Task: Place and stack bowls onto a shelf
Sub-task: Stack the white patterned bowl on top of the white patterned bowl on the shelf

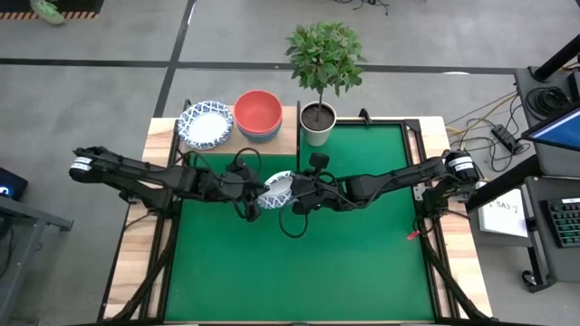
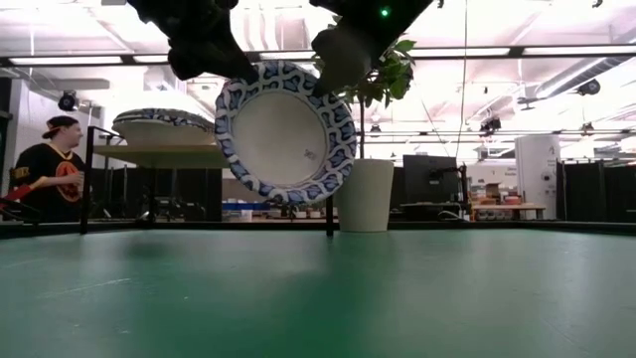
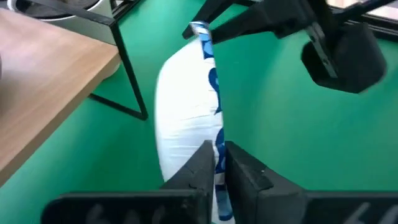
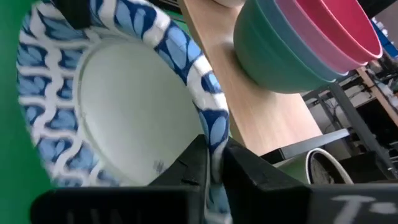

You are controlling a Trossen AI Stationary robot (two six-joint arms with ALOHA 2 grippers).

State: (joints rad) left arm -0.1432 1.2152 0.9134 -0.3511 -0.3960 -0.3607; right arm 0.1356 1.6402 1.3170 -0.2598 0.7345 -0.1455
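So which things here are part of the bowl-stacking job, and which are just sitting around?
Part of the job:
- patterned bowl, held above the mat by both the left gripper and the right gripper
- patterned bowls on the shelf
- stack of plain bowls, red on top

Just lying about:
- potted plant
- green mat
- person in the background

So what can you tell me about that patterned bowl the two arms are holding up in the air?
The patterned bowl is shallow and round, plain white inside with a blue leaf-and-wave rim. It hangs above the green mat, tipped nearly on edge, touching nothing below. The left gripper and the right gripper each pinch its rim, at opposite sides. It sits just in front of the wooden shelf.
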